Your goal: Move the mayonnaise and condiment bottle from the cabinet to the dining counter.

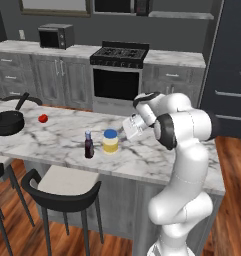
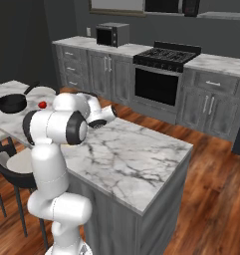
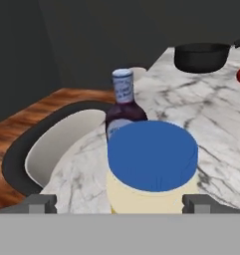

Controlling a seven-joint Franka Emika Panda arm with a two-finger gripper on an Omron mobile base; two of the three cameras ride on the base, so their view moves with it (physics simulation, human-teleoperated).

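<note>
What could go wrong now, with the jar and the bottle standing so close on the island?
1. The open gripper is just beside the mayonnaise; withdrawing askew, a finger might drag or tip it.
2. The condiment bottle stands right beside the jar, so a nudged jar may topple it.
3. Both stand near the stool-side edge of the dining counter; a fallen bottle might roll off.

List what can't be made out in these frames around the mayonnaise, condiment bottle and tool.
- Condiment bottle: lower body hidden behind the mayonnaise in the hand view; label too blurred to read.
- Tool: only fingertips show, cut by the hand view's bottom edge.
- Both items in the right base view: hidden behind the arm.
- Stool: cut off by the dining counter.
</note>
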